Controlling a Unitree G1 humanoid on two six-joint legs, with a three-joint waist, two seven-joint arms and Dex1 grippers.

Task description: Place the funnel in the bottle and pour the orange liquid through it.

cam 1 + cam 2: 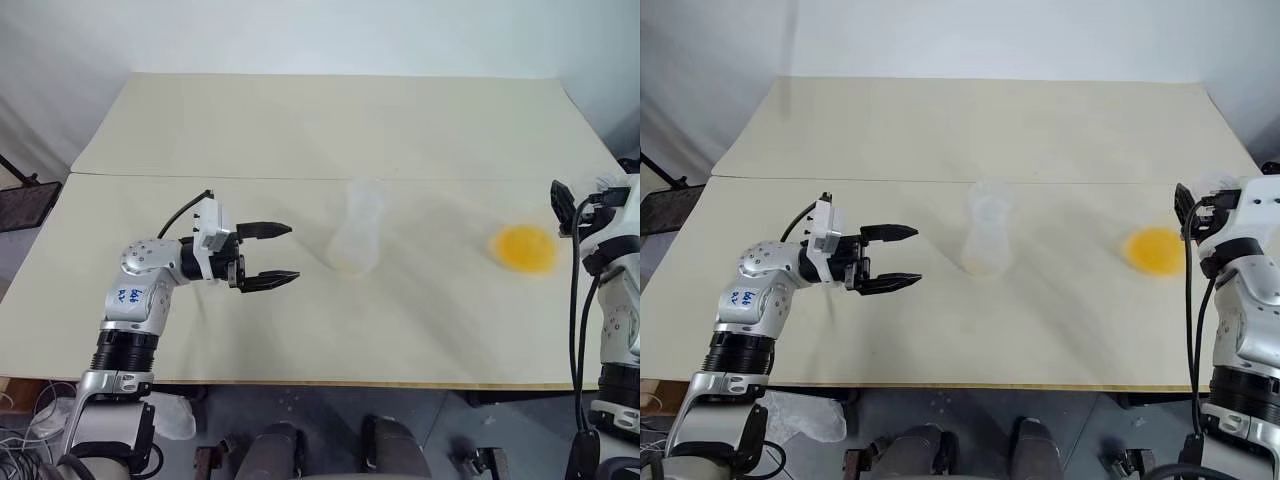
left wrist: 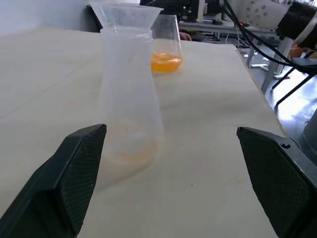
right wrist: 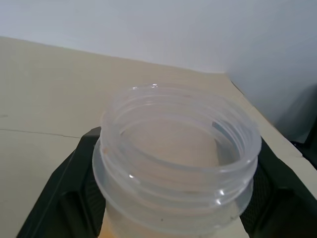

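Note:
The bottle (image 2: pixel 128 99), a clear conical flask, stands upright at the table's middle (image 1: pixel 357 240) with the clear funnel (image 2: pixel 126 14) seated in its neck. My left gripper (image 1: pixel 268 255) hovers open just left of it, pointing at it, with nothing between its fingers (image 2: pixel 74 173). To the right, the orange liquid (image 1: pixel 523 249) pools in a second clear flask (image 2: pixel 166 49). My right gripper (image 3: pixel 176 186) is shut on that flask's threaded neck (image 3: pixel 178 129), a black finger (image 3: pixel 79 188) pressed on each side.
The beige table (image 1: pixel 300 330) is two boards joined by a seam (image 1: pixel 250 177). Its front edge runs close below my arms. A dark object (image 1: pixel 25 200) stands off the left side. Cables and stands (image 2: pixel 277 54) lie beyond the right edge.

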